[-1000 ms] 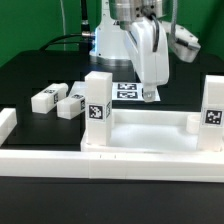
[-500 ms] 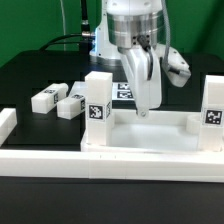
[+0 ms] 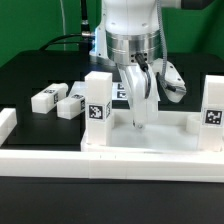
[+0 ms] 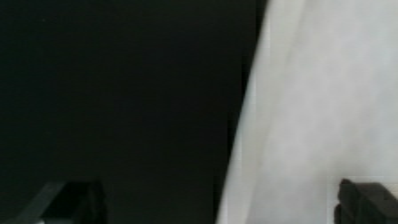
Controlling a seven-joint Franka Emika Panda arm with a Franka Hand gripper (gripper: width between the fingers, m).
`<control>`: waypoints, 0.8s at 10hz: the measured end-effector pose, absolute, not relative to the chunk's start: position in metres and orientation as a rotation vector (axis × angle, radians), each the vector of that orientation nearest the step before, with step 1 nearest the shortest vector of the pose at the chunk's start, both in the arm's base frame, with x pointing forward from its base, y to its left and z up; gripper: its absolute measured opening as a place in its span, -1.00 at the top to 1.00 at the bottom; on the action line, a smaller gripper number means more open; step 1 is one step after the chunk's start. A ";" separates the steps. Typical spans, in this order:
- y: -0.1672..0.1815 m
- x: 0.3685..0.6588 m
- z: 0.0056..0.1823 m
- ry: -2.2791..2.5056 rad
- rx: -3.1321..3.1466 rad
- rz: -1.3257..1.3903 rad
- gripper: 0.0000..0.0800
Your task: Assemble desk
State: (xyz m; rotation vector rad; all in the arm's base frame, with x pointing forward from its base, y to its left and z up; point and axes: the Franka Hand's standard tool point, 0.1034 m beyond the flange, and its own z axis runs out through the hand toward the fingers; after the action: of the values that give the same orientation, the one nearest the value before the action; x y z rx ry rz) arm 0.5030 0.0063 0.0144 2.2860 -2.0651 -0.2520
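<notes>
The white desk panel (image 3: 165,140) lies flat near the front. Two tagged white legs stand upright on it, one (image 3: 97,98) toward the exterior view's left and one (image 3: 212,104) toward its right. Two more legs (image 3: 47,98) (image 3: 70,104) lie loose on the black table further left. My gripper (image 3: 138,120) hangs fingers-down over the panel's far rim, between the upright legs. It is open and holds nothing. In the wrist view a white surface, likely the panel (image 4: 329,100), fills one side, and its edge runs between the dark fingertips (image 4: 370,200) of the gripper (image 4: 217,205).
A long low white border bar (image 3: 60,160) runs along the front, with a short one (image 3: 8,120) at the exterior view's left. The marker board (image 3: 124,90) lies behind the gripper. A small white stub (image 3: 190,122) rises on the panel's far rim.
The gripper has come down and toward the exterior view's left, from above the marker board to the panel's far rim. Its jaws have stayed open.
</notes>
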 end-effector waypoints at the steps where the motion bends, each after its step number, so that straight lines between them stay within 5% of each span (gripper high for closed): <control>1: 0.007 0.502 0.013 -2.062 2.285 -0.255 -0.62; 2: 0.007 0.502 0.012 -2.056 2.289 -0.256 -0.62; 4: 0.007 0.501 0.011 -2.049 2.293 -0.258 0.05; 5: 0.009 0.501 0.011 -2.045 2.295 -0.259 0.05; 7: 0.006 0.502 0.011 -2.053 2.292 -0.249 0.75; 8: 0.004 0.503 0.011 -2.057 2.290 -0.243 0.75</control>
State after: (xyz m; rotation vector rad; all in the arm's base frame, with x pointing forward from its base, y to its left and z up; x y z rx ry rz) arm 0.5026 0.0042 0.0114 2.2897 -2.0566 -0.2434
